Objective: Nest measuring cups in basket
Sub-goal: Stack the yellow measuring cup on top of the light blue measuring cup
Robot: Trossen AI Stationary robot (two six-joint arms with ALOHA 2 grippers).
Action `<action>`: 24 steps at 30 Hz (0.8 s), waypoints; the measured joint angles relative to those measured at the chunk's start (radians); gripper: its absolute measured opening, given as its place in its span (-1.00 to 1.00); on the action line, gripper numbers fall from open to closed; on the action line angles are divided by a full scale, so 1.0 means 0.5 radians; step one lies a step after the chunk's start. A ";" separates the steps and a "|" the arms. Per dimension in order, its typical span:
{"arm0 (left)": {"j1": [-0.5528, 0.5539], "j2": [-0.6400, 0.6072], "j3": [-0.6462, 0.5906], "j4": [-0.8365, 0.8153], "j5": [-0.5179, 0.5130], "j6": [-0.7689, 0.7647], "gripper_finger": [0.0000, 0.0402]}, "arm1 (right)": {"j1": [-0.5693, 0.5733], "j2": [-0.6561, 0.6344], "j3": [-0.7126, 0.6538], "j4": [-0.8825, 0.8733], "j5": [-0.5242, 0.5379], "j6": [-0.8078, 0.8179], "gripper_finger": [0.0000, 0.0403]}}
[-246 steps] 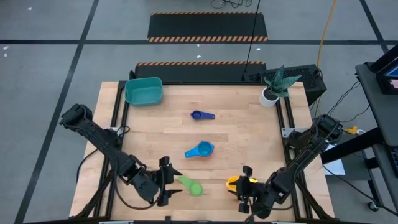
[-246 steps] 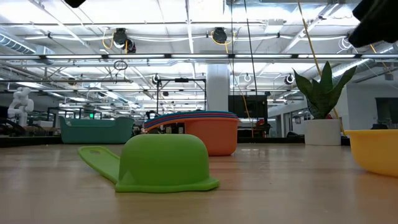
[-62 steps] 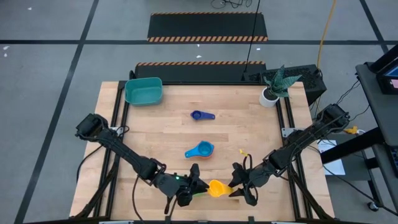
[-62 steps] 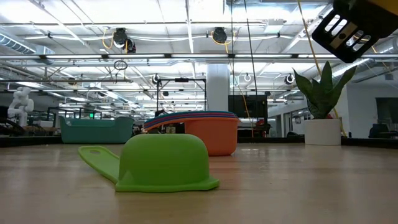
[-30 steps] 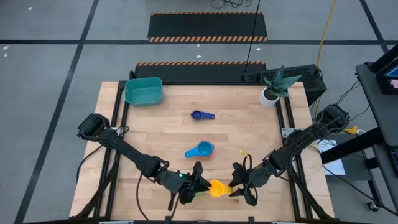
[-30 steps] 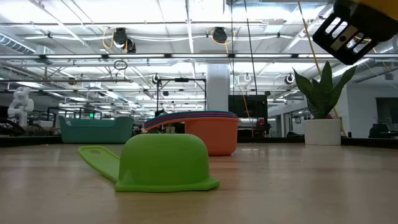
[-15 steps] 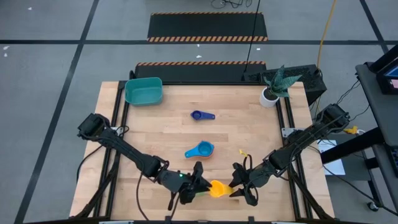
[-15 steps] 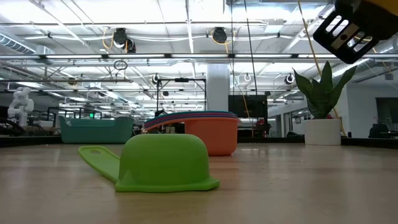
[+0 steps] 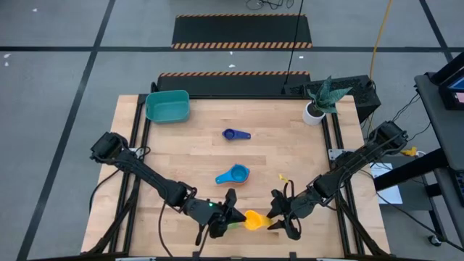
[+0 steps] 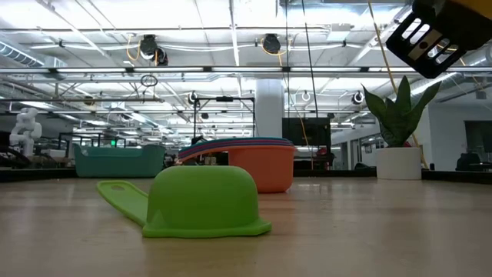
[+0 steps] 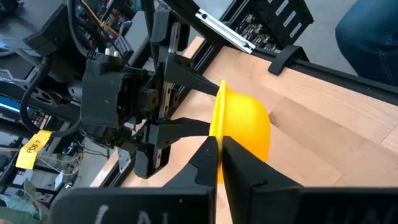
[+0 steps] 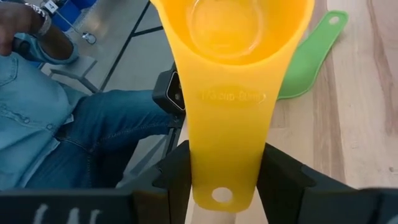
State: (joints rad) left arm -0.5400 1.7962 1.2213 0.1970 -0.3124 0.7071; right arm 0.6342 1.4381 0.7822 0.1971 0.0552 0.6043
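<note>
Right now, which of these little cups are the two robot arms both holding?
Look at the near edge of the wooden table, where both arms meet. Between the left gripper and right gripper hangs the yellow cup, the only cup off the table; a green cup lies upside down beneath.

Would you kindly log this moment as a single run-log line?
phase: handover | left gripper: shut on yellow plastic measuring cup rim | right gripper: grips its handle | green plastic cup: upside down on table

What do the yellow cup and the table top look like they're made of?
The yellow cup looks like molded plastic, smooth and slightly glossy, with raised lettering on its handle. The table top looks like pale wood with a matte finish: plank seams and grain show.
</note>
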 joint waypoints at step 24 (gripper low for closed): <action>0.024 -0.294 0.000 -0.438 -0.327 -0.915 -0.98 | 0.056 -0.259 0.004 -0.303 0.894 -0.288 0.03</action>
State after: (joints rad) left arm -0.5280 1.6493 1.2213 -0.0219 -0.4758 0.2495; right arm 0.6624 1.3087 0.7843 0.0457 0.5021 0.4602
